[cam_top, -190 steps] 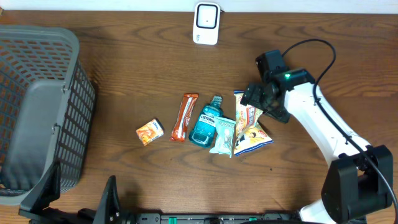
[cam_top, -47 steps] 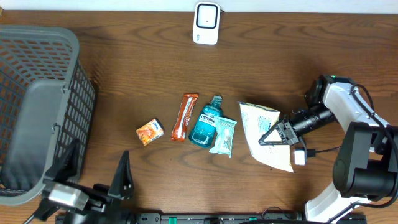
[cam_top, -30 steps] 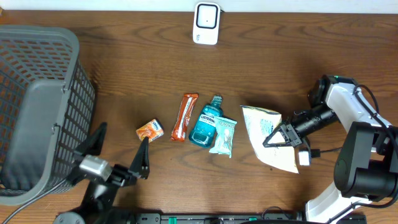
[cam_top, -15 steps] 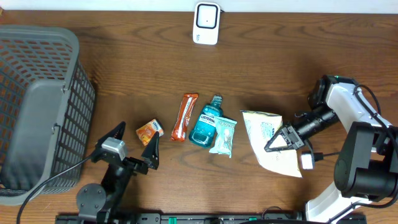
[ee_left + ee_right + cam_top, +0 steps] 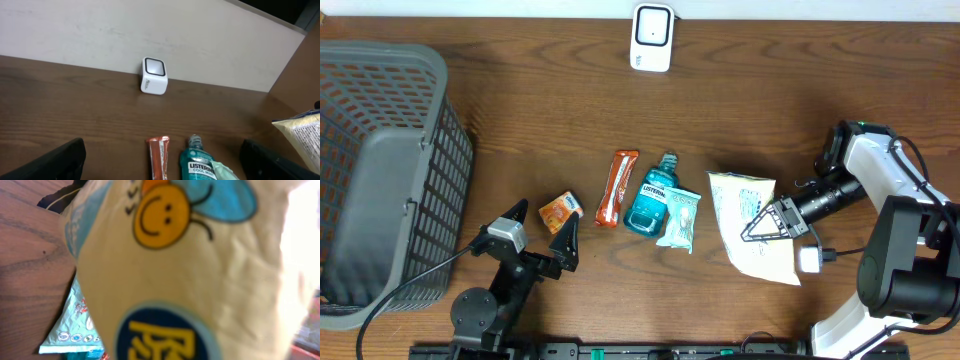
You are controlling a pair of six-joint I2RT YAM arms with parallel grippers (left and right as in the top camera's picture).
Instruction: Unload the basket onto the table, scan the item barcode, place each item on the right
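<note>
Overhead: my right fingers [image 5: 752,230] are pinched shut on the snack bag [image 5: 735,200], well apart from the scanner [image 5: 651,37]. I judge its barcode side must squarely face the scanner. My left fingers [image 5: 543,216] gape wide, empty.

Left wrist: the bag's edge shows right of the scanner.

Right wrist: the bag fills most of the view, hiding my fingers.

Right tool [image 5: 757,224] dragged the snack bag [image 5: 732,205] off the pile; it's now gripped right of the green packet [image 5: 680,216], label side down. Left tool [image 5: 538,232] moved in from the near edge, jaws wide beside the orange packet [image 5: 560,211].
</note>
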